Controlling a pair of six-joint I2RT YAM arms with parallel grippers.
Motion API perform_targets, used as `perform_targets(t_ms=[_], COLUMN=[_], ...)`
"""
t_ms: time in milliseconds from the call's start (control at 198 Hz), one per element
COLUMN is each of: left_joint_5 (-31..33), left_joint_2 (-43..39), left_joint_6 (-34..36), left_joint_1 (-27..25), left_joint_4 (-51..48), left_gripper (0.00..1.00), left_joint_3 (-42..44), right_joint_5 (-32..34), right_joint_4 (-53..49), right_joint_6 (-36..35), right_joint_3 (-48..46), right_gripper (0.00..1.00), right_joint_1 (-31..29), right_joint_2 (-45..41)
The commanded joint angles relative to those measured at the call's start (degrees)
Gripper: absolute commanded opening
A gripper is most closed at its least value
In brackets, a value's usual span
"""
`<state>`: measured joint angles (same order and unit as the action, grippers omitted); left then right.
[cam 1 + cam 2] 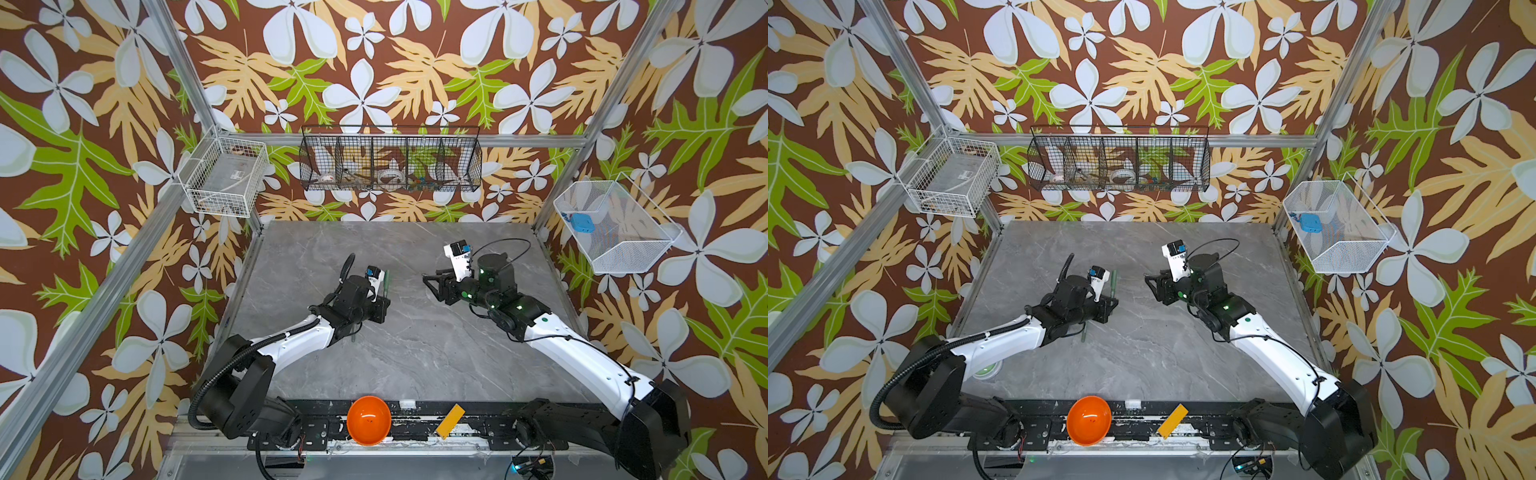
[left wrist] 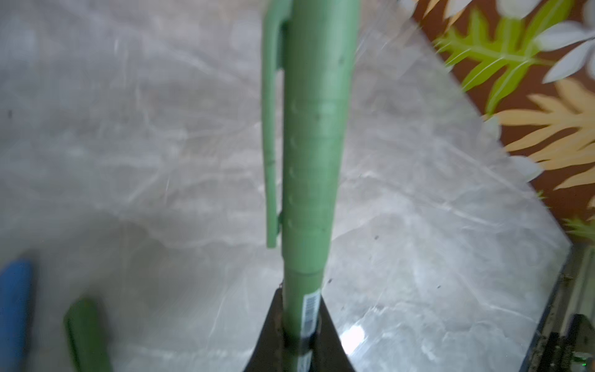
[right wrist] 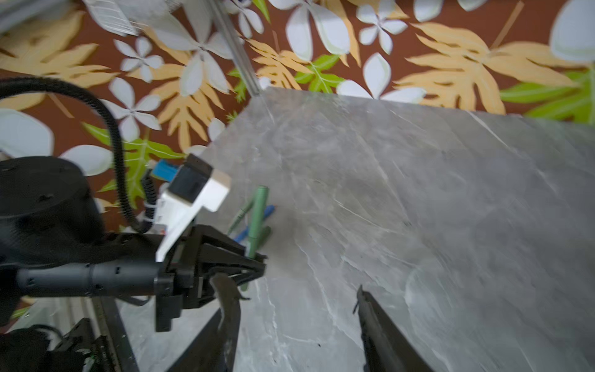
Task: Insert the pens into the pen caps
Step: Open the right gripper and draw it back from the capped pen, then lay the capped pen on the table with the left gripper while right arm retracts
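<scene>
Pale green plastic fills the left wrist view: the pale green pen (image 2: pixel 304 283) stands out of the left claw (image 2: pixel 301 325), which is clamped on its lower barrel, with the pale green cap (image 2: pixel 317 128) already over its tip and the clip showing along one side. Whether the cap is pushed fully home cannot be told.

In both top views this claw hangs over the left half of the marble-look table (image 1: pixel 415 353). The right wrist view shows a blue pen (image 3: pixel 270 210) and a dark green pen (image 3: pixel 240 212) lying on the table near this claw; whether they are capped is too blurred to tell.

The grip sits near one end, so the long free length could swing or slip in the jaws if it bumps anything. A loosely seated cap might come off when the pen is laid down. Lowering it onto the loose pens could roll them away or out of reach.

Further right, the right claw (image 3: pixel 297 306) stands apart and empty, facing the left one across a gap. If it reaches in for the next pen while the left arm hangs over the loose pens, the two arms could clash.
</scene>
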<state>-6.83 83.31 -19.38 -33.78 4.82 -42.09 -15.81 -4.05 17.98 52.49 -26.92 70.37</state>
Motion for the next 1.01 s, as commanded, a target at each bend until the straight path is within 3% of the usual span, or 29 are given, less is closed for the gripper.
perform_targets(t_ms=[0,313,409,510,617,773,879,950,980,1001], left_joint_5=[4.3,8.5,9.6,11.1,13.1,17.2,27.1,38.3,44.2,48.2], left_joint_2=[0.6,4.9,5.3,4.8,3.8,-1.7,-11.9,-20.5,-24.6,-27.0], left_joint_6=[-4.6,-8.1,-8.3,-8.4,-8.5,-8.7,-7.0,-2.1,0.5,2.4], left_joint_1=[0.0,-0.6,-0.7,-0.7,-0.7,-0.8,-0.8,-0.8,-0.6,-0.4], left_joint_4=[-4.8,-4.5,-4.0,-3.9,-4.1,-5.0,-6.5,-3.9,0.9,4.7], left_gripper=[0.0,0.03,0.24,0.36,0.57,0.75,0.84,0.88,0.95,1.0], left_joint_3=[2.6,3.8,4.2,4.7,4.9,4.7,4.6,6.7,9.8,12.4], right_joint_5=[3.5,6.8,8.8,10.1,10.8,14.0,25.9,36.6,41.5,44.3], right_joint_4=[-1.7,-2.4,-3.4,-3.9,-4.4,-6.7,-5.8,0.7,5.0,7.3], right_joint_6=[2.7,3.8,3.3,2.7,1.9,-0.1,-1.6,-3.6,-3.8,-4.1], right_joint_3=[-2.7,-6.0,-6.3,-6.9,-7.4,-7.6,-11.0,-17.7,-21.2,-23.3], right_gripper=[0.59,0.61,0.63,0.65,0.68,0.71,0.75,0.89,0.99,0.99], right_joint_1=[2.1,3.3,3.4,4.1,5.5,7.7,7.7,7.8,7.8,8.1], right_joint_2=[0.0,-0.5,-1.3,-2.6,-4.6,-7.9,-12.0,-16.3,-17.8,-18.5])
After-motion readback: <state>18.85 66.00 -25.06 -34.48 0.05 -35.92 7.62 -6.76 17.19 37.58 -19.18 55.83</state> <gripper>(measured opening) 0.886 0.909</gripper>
